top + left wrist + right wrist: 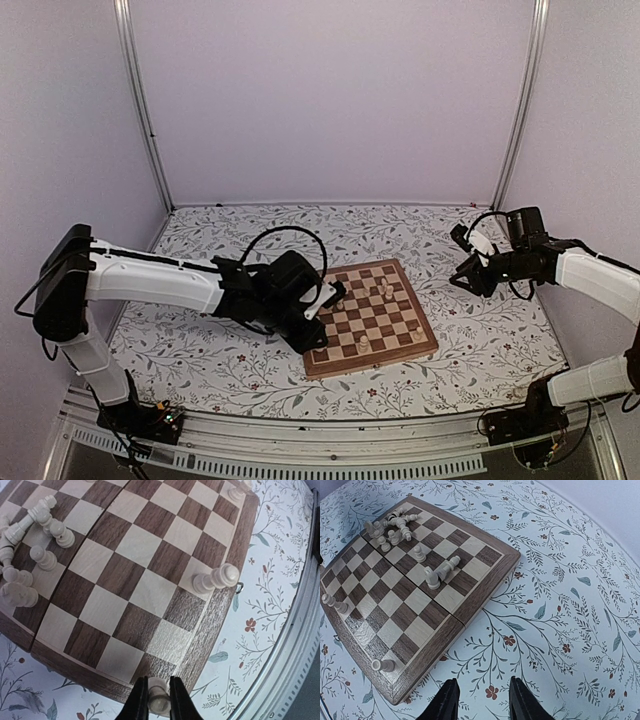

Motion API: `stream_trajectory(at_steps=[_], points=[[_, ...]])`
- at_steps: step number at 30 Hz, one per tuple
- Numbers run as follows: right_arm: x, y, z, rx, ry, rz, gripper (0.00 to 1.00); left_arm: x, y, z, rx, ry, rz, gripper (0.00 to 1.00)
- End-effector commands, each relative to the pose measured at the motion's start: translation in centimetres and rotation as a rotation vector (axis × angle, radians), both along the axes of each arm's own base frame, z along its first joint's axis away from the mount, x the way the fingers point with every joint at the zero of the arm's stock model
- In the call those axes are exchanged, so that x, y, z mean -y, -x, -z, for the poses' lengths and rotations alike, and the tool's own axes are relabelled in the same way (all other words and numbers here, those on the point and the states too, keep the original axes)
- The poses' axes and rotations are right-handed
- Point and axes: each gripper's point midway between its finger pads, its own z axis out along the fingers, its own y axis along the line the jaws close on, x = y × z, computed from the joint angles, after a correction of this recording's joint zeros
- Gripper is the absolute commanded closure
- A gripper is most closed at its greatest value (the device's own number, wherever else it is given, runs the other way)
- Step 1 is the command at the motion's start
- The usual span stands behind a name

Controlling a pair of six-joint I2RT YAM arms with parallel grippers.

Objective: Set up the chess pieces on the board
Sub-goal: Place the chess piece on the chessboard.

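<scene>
The board (372,316) lies on the floral table, right of centre. My left gripper (158,700) is shut on a pale cream chess piece (159,698), held just over the board's near corner (150,667). A pawn (216,578) stands near the board's edge. Several pieces (40,535) lie heaped at the far left of the left wrist view. My right gripper (482,700) is open and empty above the tablecloth, right of the board (415,585). In the right wrist view a pile of pieces (390,527) sits at the far corner, and single pawns (382,665) stand near the edges.
The floral tabletop (480,340) surrounds the board. A metal frame rail (300,455) runs along the near edge. White walls enclose the back and sides.
</scene>
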Motion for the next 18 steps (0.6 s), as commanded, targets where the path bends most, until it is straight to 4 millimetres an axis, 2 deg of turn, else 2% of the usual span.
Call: stream_trajectory(at_steps=[1,18], points=[[-0.4,0.4,0.6,-0.017,-0.007,-0.024,0.63,0.4,1.0,1.3,-0.022,-0.003,0.019,0.86],[-0.4,0.4,0.6,-0.019,-0.007,-0.024,0.63,0.3,1.5,2.5,-0.051,-0.031,0.039,0.84]])
